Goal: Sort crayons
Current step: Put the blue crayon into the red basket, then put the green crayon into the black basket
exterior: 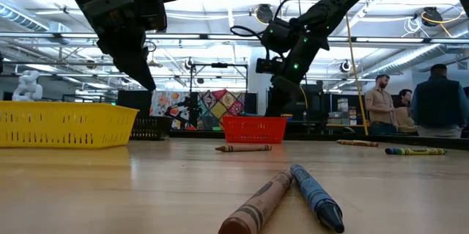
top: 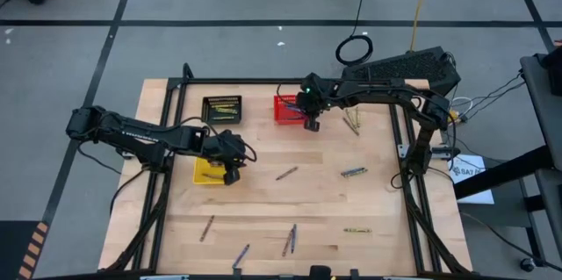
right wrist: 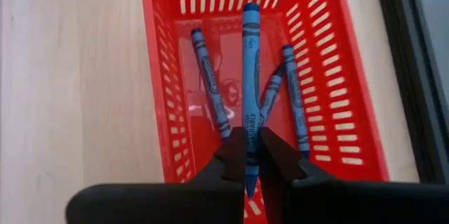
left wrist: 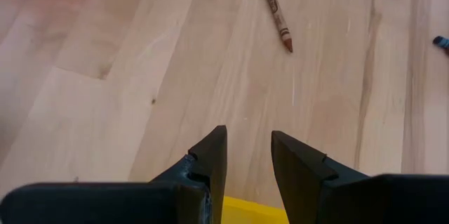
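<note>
Right gripper hangs over the red basket, pinching a blue crayon above three blues inside. Left gripper, fingers apart, hovers over the yellow basket left of it.

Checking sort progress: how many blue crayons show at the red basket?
4. One blue crayon is pinched in the right tool above the red basket; three lie inside. Others may be hidden beneath the tool.
</note>
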